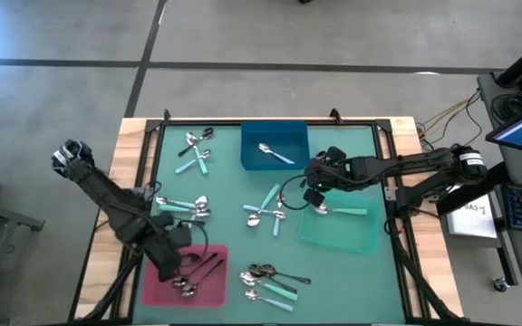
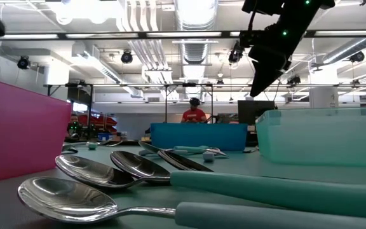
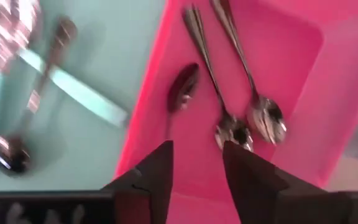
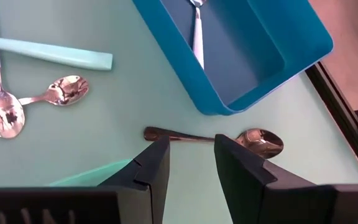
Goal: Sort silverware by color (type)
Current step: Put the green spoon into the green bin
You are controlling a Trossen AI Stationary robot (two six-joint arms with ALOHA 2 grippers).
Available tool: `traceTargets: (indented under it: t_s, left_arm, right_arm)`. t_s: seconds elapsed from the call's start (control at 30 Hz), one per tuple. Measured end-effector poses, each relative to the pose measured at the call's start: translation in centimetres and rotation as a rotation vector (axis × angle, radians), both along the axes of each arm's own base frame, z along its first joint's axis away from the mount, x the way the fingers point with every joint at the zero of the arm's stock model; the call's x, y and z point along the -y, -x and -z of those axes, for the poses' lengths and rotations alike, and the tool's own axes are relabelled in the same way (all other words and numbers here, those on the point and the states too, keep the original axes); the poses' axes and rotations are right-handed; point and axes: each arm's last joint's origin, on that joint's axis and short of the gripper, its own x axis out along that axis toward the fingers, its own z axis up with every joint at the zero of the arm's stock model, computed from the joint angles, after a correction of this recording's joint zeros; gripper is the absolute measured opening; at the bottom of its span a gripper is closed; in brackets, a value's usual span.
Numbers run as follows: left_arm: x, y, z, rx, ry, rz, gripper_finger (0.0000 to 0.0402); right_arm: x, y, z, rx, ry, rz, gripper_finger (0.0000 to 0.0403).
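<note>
My left gripper (image 3: 197,177) is open and empty over the pink tray (image 1: 214,282) at the near left. In that tray lie three dark-handled spoons (image 3: 229,118). My right gripper (image 4: 191,165) is open above a dark-handled spoon (image 4: 253,140) that lies flat on the mat beside the blue tray (image 4: 247,93). It touches nothing. It also shows in the high view (image 1: 316,179). The blue tray (image 1: 275,147) holds one silver spoon (image 1: 273,153). The pale green tray (image 1: 338,231) holds one teal-handled spoon (image 1: 343,211).
Loose spoons lie in groups on the green mat: far left (image 1: 196,149), left middle (image 1: 184,208), centre (image 1: 265,213) and near edge (image 1: 275,281). Black rails (image 1: 388,163) edge the table. In the low view, spoons (image 2: 107,175) lie close in front and a person (image 2: 194,113) stands far behind.
</note>
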Motion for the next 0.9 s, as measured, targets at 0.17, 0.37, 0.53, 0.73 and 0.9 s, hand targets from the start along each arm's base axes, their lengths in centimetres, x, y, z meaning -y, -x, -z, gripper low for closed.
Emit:
traceTargets:
  t_s: [0.17, 0.37, 0.53, 0.73, 0.9]
  left_arm:
    - [-0.3, -0.7, 0.1, 0.157, -0.175, 0.085, 0.0149]
    - [-2.6, -4.3, 0.2, 0.249, -0.262, 0.233, 0.0150]
    - [-5.2, -7.5, 0.5, 0.308, -0.270, 0.327, 0.0150]
    - [-8.8, -11.2, 1.8, 0.351, -0.325, 0.365, 0.0150]
    - [-12.3, -13.7, 3.1, 0.375, -0.375, 0.286, 0.0150]
  right_arm:
    - [0.0, 0.0, -0.1, 0.009, -0.004, 0.007, 0.0118]
    - [0.0, 0.0, -0.1, 0.022, -0.018, 0.032, 0.0118]
    - [0.0, 0.0, -0.1, 0.014, -0.013, 0.018, 0.0118]
    - [0.0, 0.0, -0.1, 0.008, -0.014, 0.016, 0.0118]
    - [0.0, 0.1, 0.0, -0.019, -0.006, 0.000, 0.0118]
